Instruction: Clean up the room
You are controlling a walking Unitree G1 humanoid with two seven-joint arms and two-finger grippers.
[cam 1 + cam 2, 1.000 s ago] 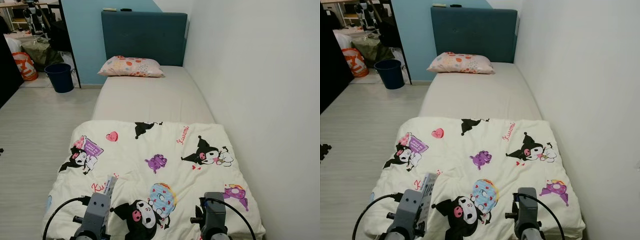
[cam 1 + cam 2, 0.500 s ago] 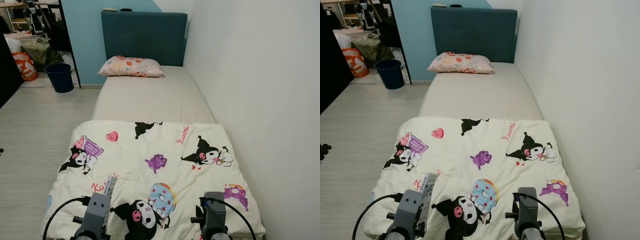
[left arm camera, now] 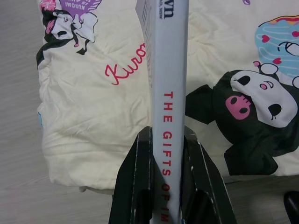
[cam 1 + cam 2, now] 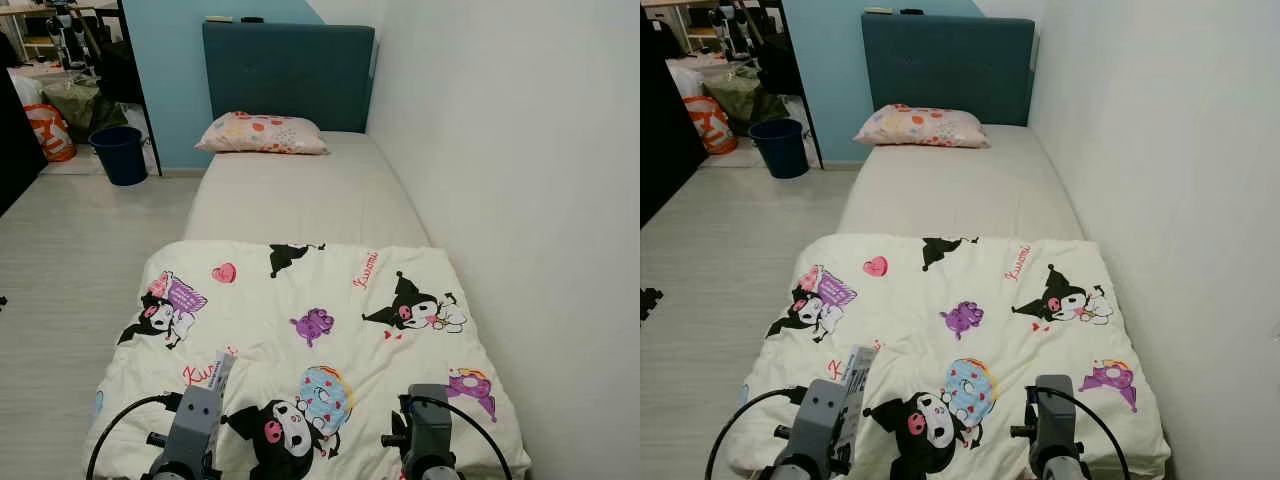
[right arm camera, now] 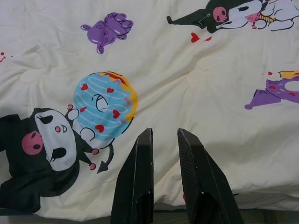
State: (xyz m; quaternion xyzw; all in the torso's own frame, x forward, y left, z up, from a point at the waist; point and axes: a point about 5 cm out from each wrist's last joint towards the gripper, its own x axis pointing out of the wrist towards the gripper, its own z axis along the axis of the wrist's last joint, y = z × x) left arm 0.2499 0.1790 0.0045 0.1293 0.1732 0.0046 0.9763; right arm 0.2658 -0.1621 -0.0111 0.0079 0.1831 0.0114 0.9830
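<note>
At the foot end of the bed [image 4: 300, 195], the left gripper [image 3: 168, 154] is hovering over the cartoon-printed quilt [image 4: 300, 340], its two black fingers [image 3: 135, 186] clamping a thin white book [image 3: 170, 84] by its spine. The book is standing on edge between them, red lettering running along the spine, above the quilt's near left corner. The right gripper [image 5: 163, 140] is hanging over the quilt's near edge, close to a blue doughnut print, its fingers parted by a narrow gap and gripping nothing. The quilt is lying folded over the near half of the mattress, and a patterned pillow [image 4: 262, 133] is resting at the far edge against the dark teal headboard [image 4: 288, 70]. Beside the bed's far left corner, a dark blue bucket [image 4: 119, 154] is standing on the floor [image 4: 70, 250].
</note>
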